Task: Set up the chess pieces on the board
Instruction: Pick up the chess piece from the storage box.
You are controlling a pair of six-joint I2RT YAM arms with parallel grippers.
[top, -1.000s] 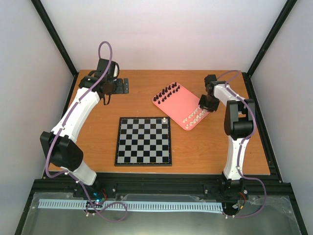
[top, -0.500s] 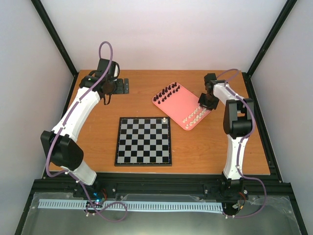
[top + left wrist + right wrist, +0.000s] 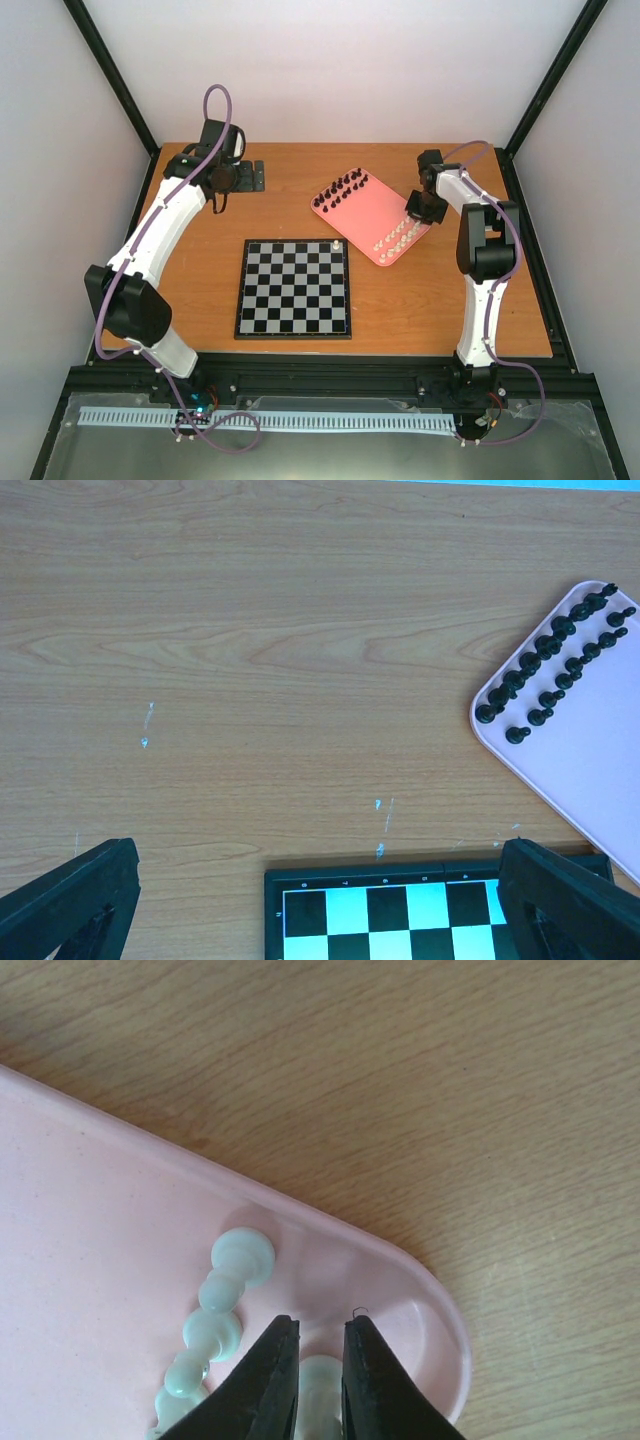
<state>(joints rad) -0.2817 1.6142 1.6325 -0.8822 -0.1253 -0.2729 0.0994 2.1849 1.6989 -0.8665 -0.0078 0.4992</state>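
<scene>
Right gripper point(image 3: 320, 1326), low over a rounded corner of the pink tray point(image 3: 100, 1260), is pinching the end cream-white piece point(image 3: 320, 1385) of a row between nearly closed fingers. Left gripper point(image 3: 318, 865) is hovering over the table point(image 3: 300, 630), fingers spread wide, holding nothing. Board point(image 3: 294, 288) is lying mid-table, bearing one white piece point(image 3: 337, 243) at its far right corner; black pieces point(image 3: 550, 670) are standing in two rows on the tray
</scene>
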